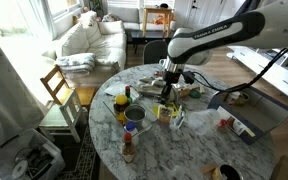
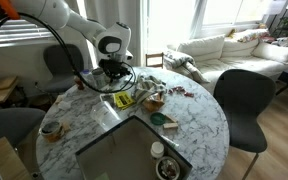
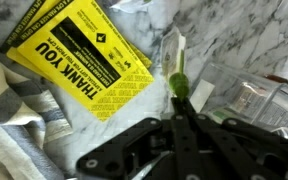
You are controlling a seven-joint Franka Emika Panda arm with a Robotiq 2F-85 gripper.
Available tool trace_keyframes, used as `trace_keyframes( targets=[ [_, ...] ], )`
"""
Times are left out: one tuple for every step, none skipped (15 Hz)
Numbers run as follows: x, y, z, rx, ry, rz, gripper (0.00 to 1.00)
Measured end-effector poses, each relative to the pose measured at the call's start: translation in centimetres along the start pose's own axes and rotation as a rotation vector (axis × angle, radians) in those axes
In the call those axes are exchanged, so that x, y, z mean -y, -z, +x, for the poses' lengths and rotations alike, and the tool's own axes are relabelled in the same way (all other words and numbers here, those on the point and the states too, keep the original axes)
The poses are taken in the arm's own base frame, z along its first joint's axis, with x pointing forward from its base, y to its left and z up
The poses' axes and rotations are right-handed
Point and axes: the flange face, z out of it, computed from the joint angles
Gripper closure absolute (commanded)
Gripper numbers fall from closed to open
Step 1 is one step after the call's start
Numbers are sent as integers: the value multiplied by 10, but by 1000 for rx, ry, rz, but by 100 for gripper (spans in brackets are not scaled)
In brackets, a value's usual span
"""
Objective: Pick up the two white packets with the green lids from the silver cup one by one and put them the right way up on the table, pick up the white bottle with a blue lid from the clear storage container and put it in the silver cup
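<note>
My gripper [image 3: 181, 112] is shut, and the green lid [image 3: 180, 88] of a white packet [image 3: 172, 50] sticks out from between the fingertips. The packet hangs just above the marble table [image 3: 234, 30], next to a yellow printed sheet [image 3: 84, 55]. In both exterior views the gripper [image 1: 167, 91] [image 2: 115, 80] is low over the clutter near the table's far side. The silver cup [image 1: 130, 130] stands nearer the front, by the yellow bottle [image 1: 121, 107]. A clear storage container [image 3: 252, 95] lies right of the fingers. I can make out the white bottle with the blue lid.
A white blue-lidded bottle [image 1: 135, 114] sits beside the yellow bottle, and a small red bottle [image 1: 129, 148] stands nearer the edge. Crumpled wrappers and small packets [image 2: 154, 97] crowd the table's middle. A large open grey box [image 1: 252, 108] takes one side. Chairs [image 2: 246, 100] ring the table.
</note>
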Motion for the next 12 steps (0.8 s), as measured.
trace_keyframes(
  targets=[
    [7, -1, -1, 6, 6, 2, 99],
    [12, -2, -3, 13, 11, 4, 99],
    [17, -3, -5, 23, 18, 3, 99],
    [21, -5, -7, 38, 29, -7, 99],
    [25, -6, -9, 51, 42, -21, 99],
    [28, -6, -11, 61, 54, -39, 99],
    [31, -6, -12, 71, 65, -59, 99],
    [34, -5, -12, 79, 77, -80, 99],
    [37, -5, -12, 77, 85, -100, 99],
    [40, -5, -12, 71, 91, -118, 99],
    [42, -5, -11, 59, 96, -136, 99],
    [44, -5, -11, 47, 104, -153, 99]
  ],
)
